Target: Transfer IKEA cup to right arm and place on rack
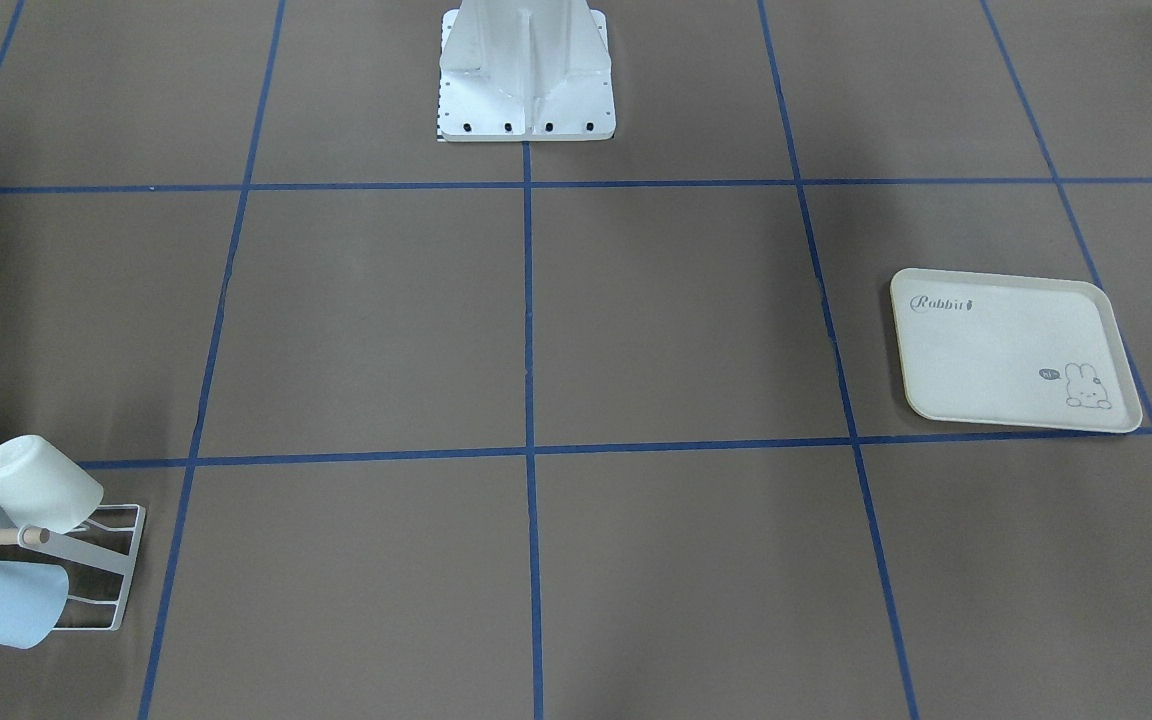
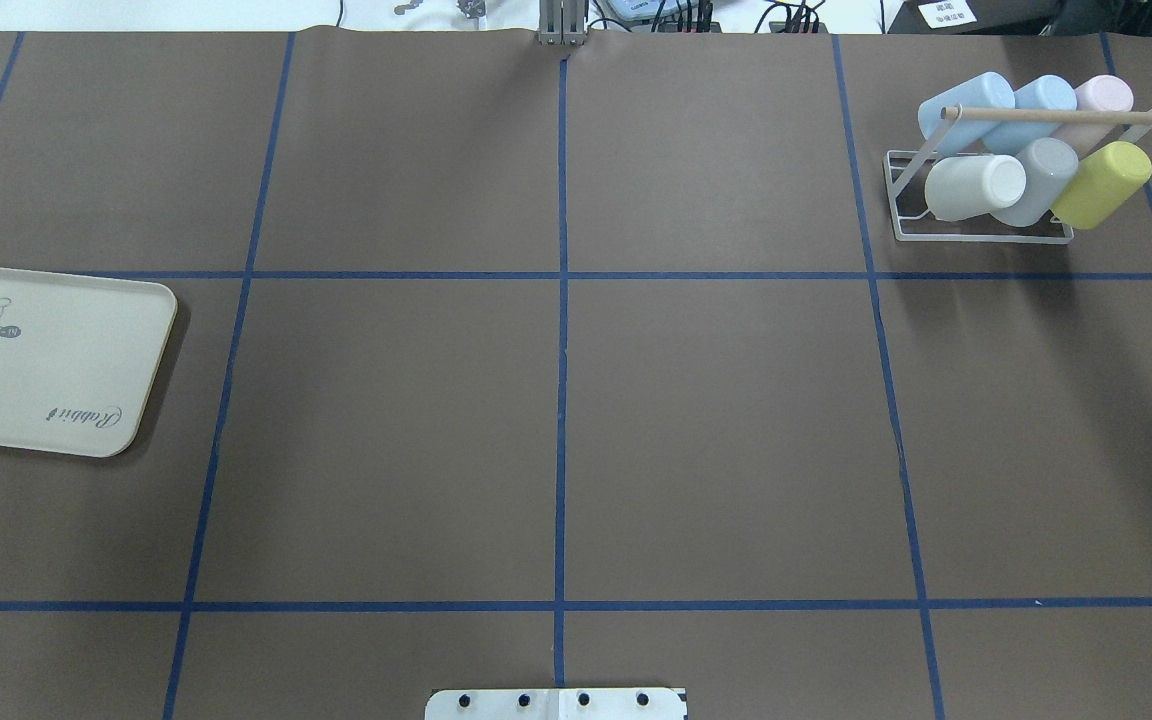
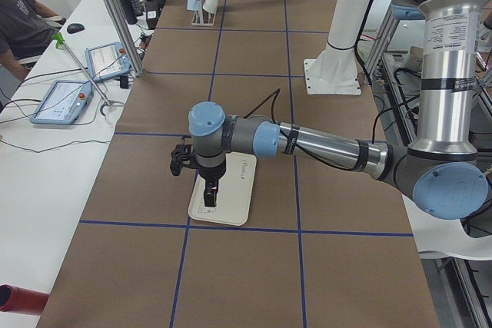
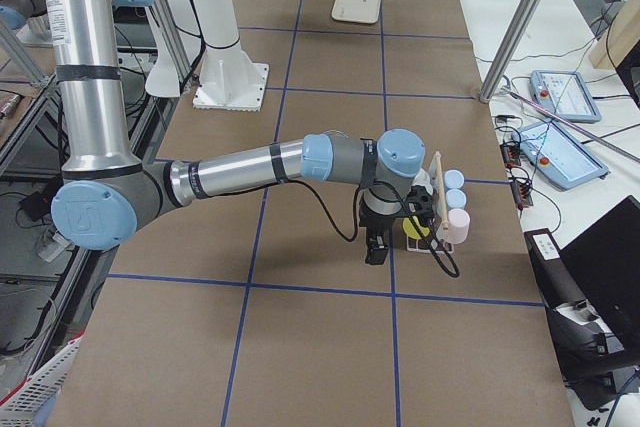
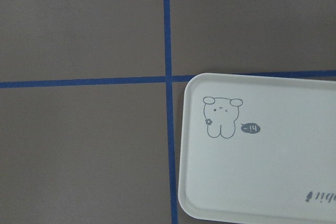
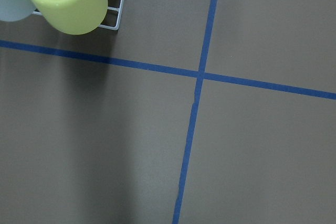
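White wire rack (image 2: 981, 237), wooden dowel (image 2: 1051, 115) across its top, carries six cups tipped on its prongs. On the robot's side of the dowel sit the white cup (image 2: 974, 187), grey cup (image 2: 1036, 180) and yellow-green cup (image 2: 1101, 184). Beyond it are two pale blue cups (image 2: 966, 105) (image 2: 1044, 98) and the pink cup (image 2: 1101, 97). Which one is the task's cup, cannot tell. Right arm (image 4: 235, 169): upper link upright, elbow low, forearm stretched level over the table (image 2: 716, 430), wrist bent so the right gripper (image 4: 378, 244) points straight down just beside the rack, on the yellow-green cup's side. Left arm (image 3: 330, 149) holds the same pose well apart from the rack, at the table's other end, left gripper (image 3: 210, 193) pointing down over the cream rabbit tray (image 2: 46, 360). Both grippers show only in the side views; fingers parted or closed, cannot tell.
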Robot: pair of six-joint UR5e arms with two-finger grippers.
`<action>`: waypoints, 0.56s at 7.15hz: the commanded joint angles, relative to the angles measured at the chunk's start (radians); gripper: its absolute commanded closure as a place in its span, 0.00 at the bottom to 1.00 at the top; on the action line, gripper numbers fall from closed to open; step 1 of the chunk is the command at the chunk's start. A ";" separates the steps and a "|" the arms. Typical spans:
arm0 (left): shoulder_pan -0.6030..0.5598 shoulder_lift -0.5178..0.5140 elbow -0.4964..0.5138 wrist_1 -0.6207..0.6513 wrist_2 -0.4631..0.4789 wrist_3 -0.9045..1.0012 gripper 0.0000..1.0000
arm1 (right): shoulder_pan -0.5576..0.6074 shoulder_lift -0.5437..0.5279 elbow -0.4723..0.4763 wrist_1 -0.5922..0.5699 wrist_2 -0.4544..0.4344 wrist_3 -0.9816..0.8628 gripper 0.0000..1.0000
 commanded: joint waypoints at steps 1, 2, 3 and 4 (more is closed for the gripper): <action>-0.059 0.022 0.033 -0.017 -0.006 0.078 0.00 | 0.001 0.001 -0.001 0.001 0.012 0.050 0.00; -0.064 0.045 0.032 -0.059 -0.007 0.078 0.00 | 0.001 0.001 -0.001 0.001 0.015 0.058 0.00; -0.064 0.057 0.033 -0.085 -0.007 0.073 0.00 | 0.001 0.003 -0.002 0.020 0.015 0.072 0.00; -0.064 0.057 0.033 -0.086 -0.007 0.070 0.00 | 0.001 -0.005 -0.026 0.084 0.015 0.111 0.00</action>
